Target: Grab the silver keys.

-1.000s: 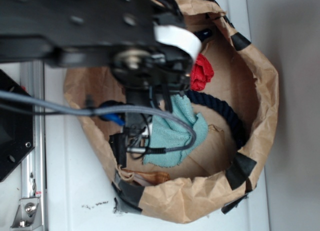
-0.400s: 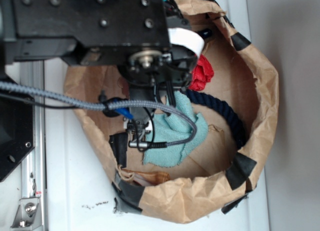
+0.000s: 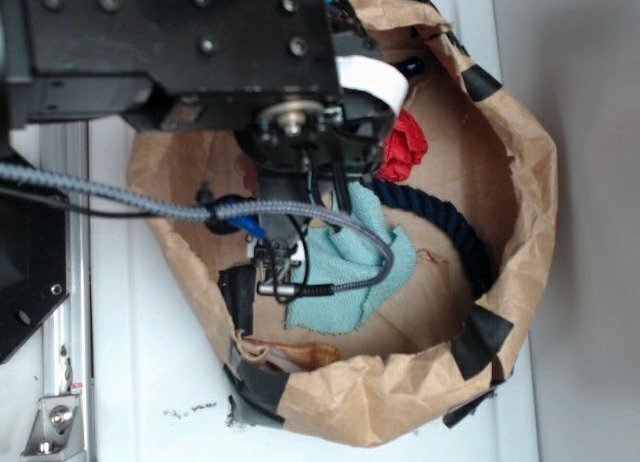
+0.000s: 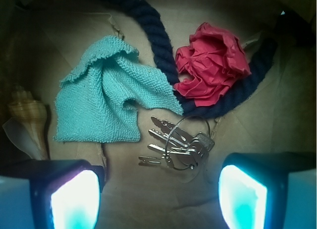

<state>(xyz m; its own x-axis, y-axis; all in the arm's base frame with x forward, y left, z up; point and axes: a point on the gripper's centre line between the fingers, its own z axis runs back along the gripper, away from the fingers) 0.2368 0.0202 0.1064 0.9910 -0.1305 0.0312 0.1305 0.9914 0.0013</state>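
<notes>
The silver keys (image 4: 177, 142) lie flat on the brown paper floor of the bag (image 3: 520, 242), a small bunch fanned out on a thin wire ring, blades pointing left in the wrist view. They sit between the two finger pads and just above them in that picture, nearer the right pad (image 4: 243, 197) than the left pad (image 4: 74, 201), with nothing touching them. The gripper (image 4: 158, 199) hangs over the bag with its jaws spread wide apart and empty. Just above and to the left of the keys is the teal knitted cloth (image 4: 106, 100), folded into a rough triangle, one corner reaching down close to the ring. A dark navy rope (image 4: 158, 40) curves behind the cloth and loops round to the right, its bend lying just above the keys. A crumpled red paper wad (image 4: 213, 63) rests on the rope's curve. At the far left of the wrist view a tan spiral seashell (image 4: 27, 115) lies against the bag wall. In the exterior view the black arm (image 3: 180, 52) and its grey cable (image 3: 340, 227) cover the keys, and the bag's rolled rim, patched with black tape (image 3: 480, 342), stands on a white table (image 3: 150, 382).
</notes>
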